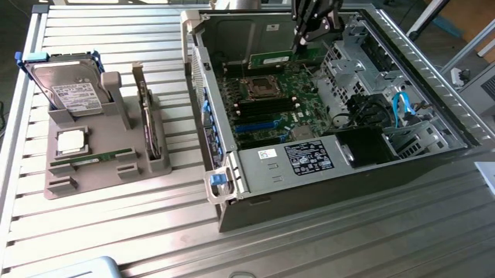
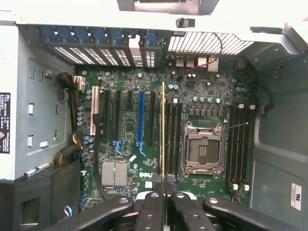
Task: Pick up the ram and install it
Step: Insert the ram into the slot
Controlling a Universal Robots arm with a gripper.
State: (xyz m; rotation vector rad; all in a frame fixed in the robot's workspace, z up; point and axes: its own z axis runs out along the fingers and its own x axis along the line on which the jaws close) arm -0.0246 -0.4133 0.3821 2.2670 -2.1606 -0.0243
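Gripper: I am watching the black two-finger gripper (image 2: 163,182) closing narrowly on the long, thin green circuit-board ram (image 2: 163,125), with a finger pressing on each of its faces.
Ram: it is hanging edge-on from the gripper, its gold edge showing in the wrist view. In the exterior view the ram (image 1: 272,59) is sitting inside the case, just under the gripper (image 1: 308,40).
Below the ram: it is lining up along the black memory slots (image 2: 173,130), just beside the square metal processor socket (image 2: 203,149). I cannot tell whether it is touching them.
Board: the green motherboard (image 2: 125,144) is carrying a long blue slot (image 2: 141,120) and a small finned silver heatsink (image 2: 114,173).
Case: the open grey metal computer case (image 1: 232,35) is lying on its side on the slatted metal desk (image 1: 325,243).
Holder: toward the exterior view's left, well apart from the case, a grey plastic holder (image 1: 108,142) is carrying four parts:
- a silver hard drive (image 1: 73,92) in a blue frame
- a square silver processor chip (image 1: 71,141)
- a dark expansion card (image 1: 145,116) standing on edge
- a second green stick (image 1: 104,157) standing on its long edge
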